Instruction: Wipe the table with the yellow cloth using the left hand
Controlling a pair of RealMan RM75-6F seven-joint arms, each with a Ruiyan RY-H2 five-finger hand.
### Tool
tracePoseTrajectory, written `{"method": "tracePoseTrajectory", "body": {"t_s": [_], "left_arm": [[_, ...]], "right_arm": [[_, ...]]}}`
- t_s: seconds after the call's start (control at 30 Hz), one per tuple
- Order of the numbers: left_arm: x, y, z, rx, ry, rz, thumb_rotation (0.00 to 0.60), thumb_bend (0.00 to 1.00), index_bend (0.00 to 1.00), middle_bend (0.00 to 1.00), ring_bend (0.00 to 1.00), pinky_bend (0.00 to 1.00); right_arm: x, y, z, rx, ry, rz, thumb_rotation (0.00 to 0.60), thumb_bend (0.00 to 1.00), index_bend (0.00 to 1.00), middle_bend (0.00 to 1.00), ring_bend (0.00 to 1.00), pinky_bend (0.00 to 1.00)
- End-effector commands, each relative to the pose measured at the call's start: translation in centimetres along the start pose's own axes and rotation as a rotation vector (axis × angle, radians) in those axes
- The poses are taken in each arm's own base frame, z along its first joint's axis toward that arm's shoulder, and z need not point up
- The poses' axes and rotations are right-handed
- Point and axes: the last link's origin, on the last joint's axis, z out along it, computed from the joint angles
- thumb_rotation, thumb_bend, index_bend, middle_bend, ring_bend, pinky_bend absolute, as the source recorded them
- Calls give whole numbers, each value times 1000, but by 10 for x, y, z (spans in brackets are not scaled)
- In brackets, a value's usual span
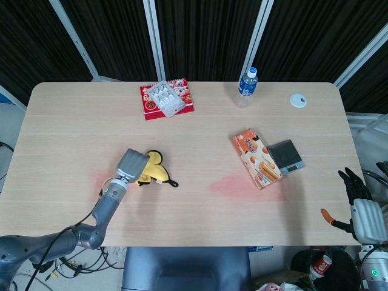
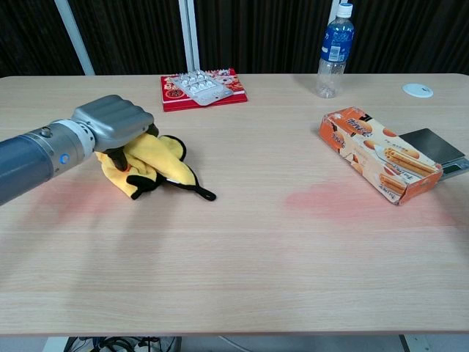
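Colours around the pale wood table [image 1: 73, 121]

The yellow cloth [image 2: 150, 163] has black trim; the left hand [image 2: 113, 123] on it is grey. Pink smears tint the table. An orange snack box [image 2: 377, 155] lies right of the cloth, a blue-labelled bottle [image 2: 334, 51] beyond.

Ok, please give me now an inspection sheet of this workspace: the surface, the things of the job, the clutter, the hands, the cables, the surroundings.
Surface: light wooden table, with pink smears near the orange box and by the cloth.
Job's things: crumpled yellow cloth with black trim, lying on the table.
Clutter: red packet with a blister tray, clear water bottle with blue label, orange snack box, dark flat device, small white disc.
Hands: left hand grips the cloth; right hand beside the table, holding nothing.
Cables: dark loops below the left arm.
Surroundings: black curtains.
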Motion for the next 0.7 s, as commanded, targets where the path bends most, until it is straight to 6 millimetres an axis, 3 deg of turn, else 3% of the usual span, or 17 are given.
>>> {"method": "tracePoseTrajectory", "body": {"t_s": [0.03,0.23,0.7], "left_arm": [[-2,-8,-2,26,-11,-19,600,446,708,729,638,735],[0,4,-1,3,-8,-54,600,446,708,729,638,735],[28,111,1,-204,57,-91,600,446,708,729,638,735]], "right_arm": [[0,0,0,1,-1,-1,600,155,0,0,0,129],[0,0,0,0,1,-1,600,156,0,0,0,129],[1,0,-1,0,2,4,600,156,0,0,0,129]]}}
